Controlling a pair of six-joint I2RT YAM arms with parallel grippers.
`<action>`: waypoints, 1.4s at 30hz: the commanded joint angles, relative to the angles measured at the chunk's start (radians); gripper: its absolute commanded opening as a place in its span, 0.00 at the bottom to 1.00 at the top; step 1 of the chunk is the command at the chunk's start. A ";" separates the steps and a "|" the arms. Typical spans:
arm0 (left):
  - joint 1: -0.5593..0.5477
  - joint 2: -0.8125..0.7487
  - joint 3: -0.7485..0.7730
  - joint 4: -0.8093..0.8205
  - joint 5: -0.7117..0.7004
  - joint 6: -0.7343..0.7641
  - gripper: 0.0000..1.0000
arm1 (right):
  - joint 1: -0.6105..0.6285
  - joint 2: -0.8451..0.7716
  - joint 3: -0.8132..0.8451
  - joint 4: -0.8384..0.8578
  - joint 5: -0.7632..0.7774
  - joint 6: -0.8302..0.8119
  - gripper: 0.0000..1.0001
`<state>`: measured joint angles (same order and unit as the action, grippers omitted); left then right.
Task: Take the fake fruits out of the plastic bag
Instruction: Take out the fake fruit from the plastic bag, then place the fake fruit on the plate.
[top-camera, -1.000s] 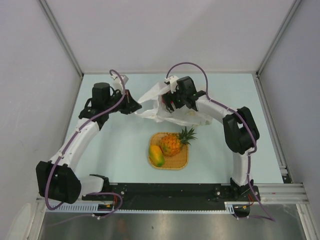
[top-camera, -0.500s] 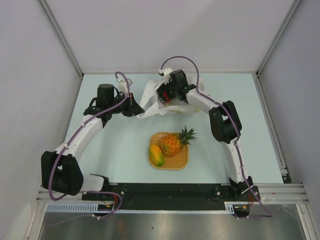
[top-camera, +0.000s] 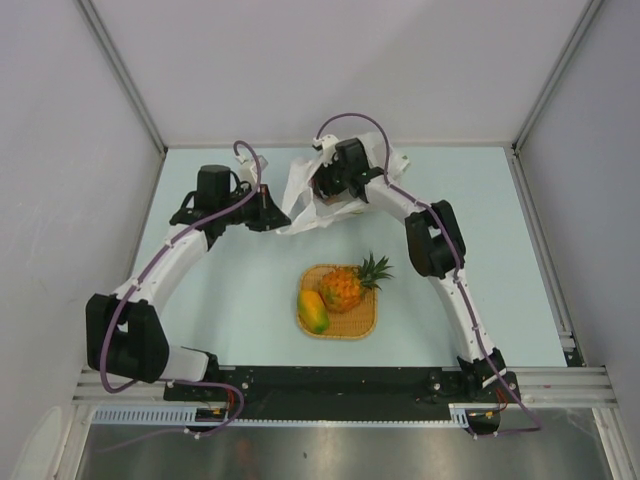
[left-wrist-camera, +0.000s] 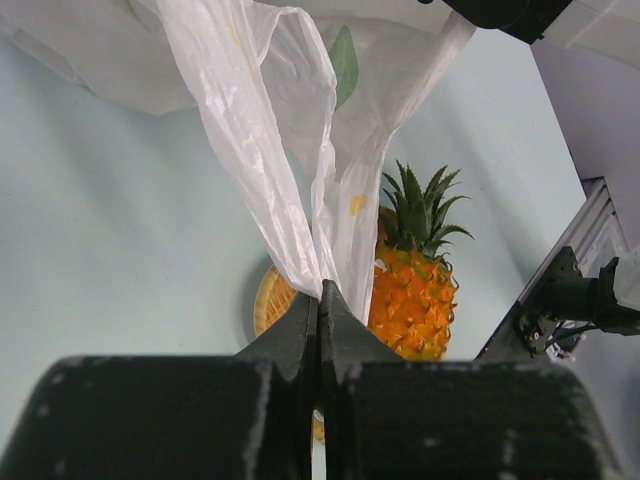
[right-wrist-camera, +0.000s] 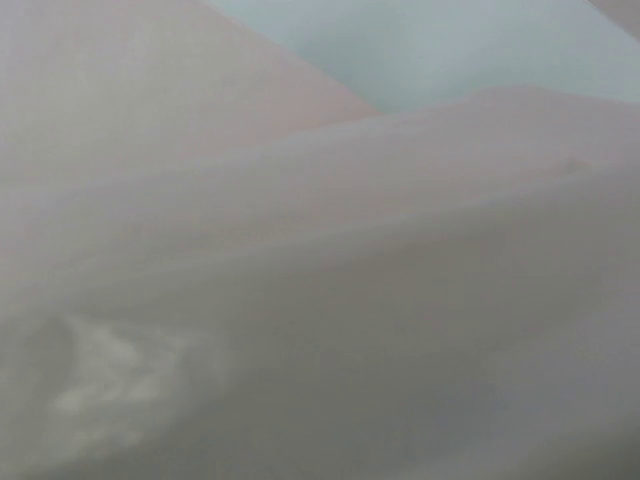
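Left pincer (left-wrist-camera: 318, 300) — we are clamping a strip of the plastic bag (left-wrist-camera: 255, 140), taut beyond its tips. Right pincer (top-camera: 323, 193) — we are pressing deeper into the bag than a second ago, likely seeking another fruit; open or closed, we cannot tell. Pineapple (top-camera: 345, 287), mango (top-camera: 313, 311): already out, lying base-side of both pincers.

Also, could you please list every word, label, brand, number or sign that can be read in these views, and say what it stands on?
None: no text can be read in any view.
The plastic bag shows only a green shape and a small yellow spot, no letters.
The pineapple, the mango and the woven mat carry no print.
The right wrist view is filled with blurred white film.
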<state>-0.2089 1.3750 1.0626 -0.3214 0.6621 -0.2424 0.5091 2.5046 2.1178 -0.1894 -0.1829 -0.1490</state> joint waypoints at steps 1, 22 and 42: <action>0.006 0.021 0.051 0.031 0.030 0.000 0.00 | -0.029 -0.061 0.022 -0.008 -0.052 -0.038 0.37; 0.022 0.177 0.270 0.185 0.054 -0.144 0.00 | -0.017 -0.863 -0.533 -0.410 -0.210 -0.464 0.26; 0.017 -0.022 0.166 0.288 0.021 -0.126 0.00 | 0.491 -0.937 -0.670 -1.213 0.029 -0.937 0.25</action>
<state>-0.1932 1.4536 1.2694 -0.0807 0.6842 -0.3847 0.9863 1.5055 1.4509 -1.2922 -0.2390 -1.0885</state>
